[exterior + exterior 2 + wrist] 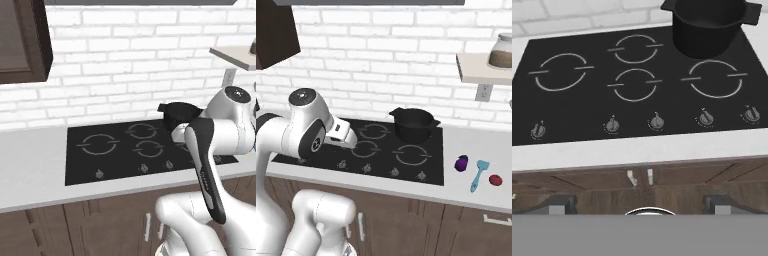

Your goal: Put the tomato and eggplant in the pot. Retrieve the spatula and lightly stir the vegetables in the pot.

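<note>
While the gripper (640, 210) hangs in front of the counter, jaws apparently spread and empty, the tomato (495, 180) lies well off right, beyond the eggplant (461, 163); the pot (413, 124) waits on the back burner.

My two base cameras look forward and down from behind the arm, left and right, sharing the cooktop (150, 150) and pot (413, 125). My hand camera faces the cooktop's front edge from closer in.
</note>
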Tool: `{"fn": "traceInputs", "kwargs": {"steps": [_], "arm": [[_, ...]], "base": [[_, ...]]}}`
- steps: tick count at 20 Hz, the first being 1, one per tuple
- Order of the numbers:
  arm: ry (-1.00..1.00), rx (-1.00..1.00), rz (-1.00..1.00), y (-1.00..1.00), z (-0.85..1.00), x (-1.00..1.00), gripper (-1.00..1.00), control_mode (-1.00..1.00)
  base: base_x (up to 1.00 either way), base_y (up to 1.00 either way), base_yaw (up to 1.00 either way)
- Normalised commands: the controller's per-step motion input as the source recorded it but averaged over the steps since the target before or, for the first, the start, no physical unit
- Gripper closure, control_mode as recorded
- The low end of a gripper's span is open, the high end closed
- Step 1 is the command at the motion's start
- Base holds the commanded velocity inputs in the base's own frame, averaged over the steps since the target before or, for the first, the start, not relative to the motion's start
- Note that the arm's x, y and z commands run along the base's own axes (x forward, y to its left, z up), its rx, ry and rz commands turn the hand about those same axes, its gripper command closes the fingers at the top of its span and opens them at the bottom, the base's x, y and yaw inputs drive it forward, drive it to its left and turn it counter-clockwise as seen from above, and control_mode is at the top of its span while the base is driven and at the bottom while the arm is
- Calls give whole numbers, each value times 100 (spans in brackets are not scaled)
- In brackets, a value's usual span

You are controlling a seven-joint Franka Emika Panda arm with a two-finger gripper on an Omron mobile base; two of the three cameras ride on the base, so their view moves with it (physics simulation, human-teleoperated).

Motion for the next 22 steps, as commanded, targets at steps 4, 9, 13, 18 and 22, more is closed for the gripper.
{"fn": "traceInputs", "kwargs": {"steps": [4, 9, 13, 18, 22], "arm": [[0, 0, 0, 0, 0, 0, -100, 100], [0, 0, 0, 0, 0, 0, -100, 100], [0, 0, 0, 0, 0, 0, -100, 100], [0, 0, 0, 0, 0, 0, -100, 100], [0, 0, 0, 0, 0, 0, -100, 100]], "base": [[-14, -100, 0], [10, -82, 0], [36, -40, 0], [53, -45, 1], [16, -58, 2]]}}
